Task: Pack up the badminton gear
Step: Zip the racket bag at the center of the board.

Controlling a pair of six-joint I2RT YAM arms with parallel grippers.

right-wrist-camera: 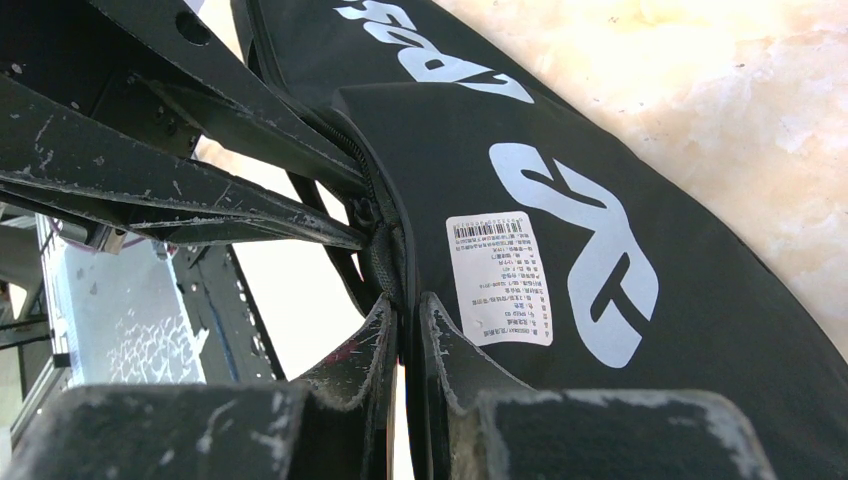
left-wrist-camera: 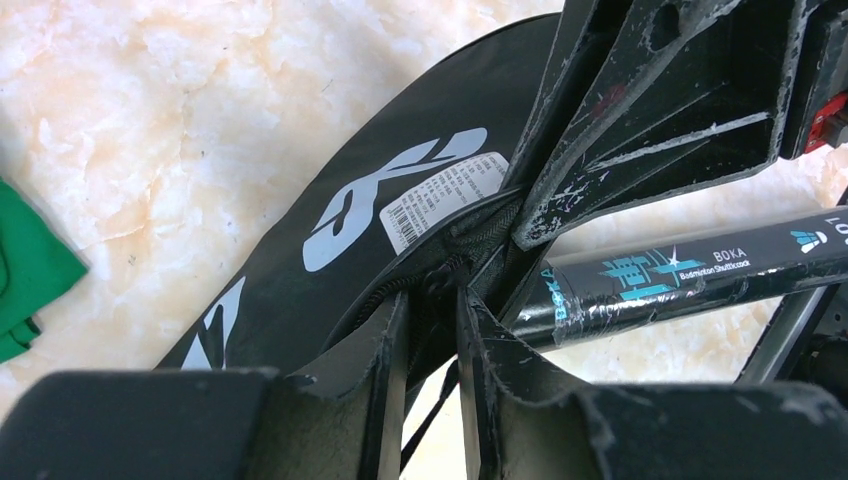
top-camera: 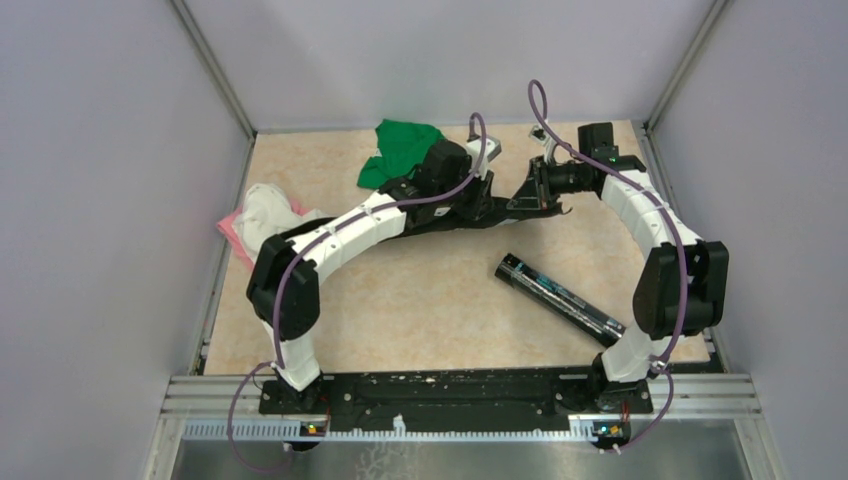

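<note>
The black racket bag [top-camera: 500,212] with white lettering is held up on edge at the back middle of the table, partly under my left arm. My left gripper [top-camera: 487,192] is closing on the bag's zipper edge [left-wrist-camera: 437,285]. My right gripper [top-camera: 530,190] faces it and is shut on the same zipper edge [right-wrist-camera: 405,300], close to the white label [right-wrist-camera: 498,278]. The two sets of fingers almost touch. The long black tube with teal lettering [top-camera: 560,293] lies on the table to the right of centre, and also shows in the left wrist view [left-wrist-camera: 690,272]. No rackets or shuttlecocks are in view.
A green cloth [top-camera: 400,150] lies at the back behind the left gripper, and shows in the left wrist view [left-wrist-camera: 25,270]. A white and pink cloth [top-camera: 265,218] lies at the left edge. Grey walls stand on three sides of the table.
</note>
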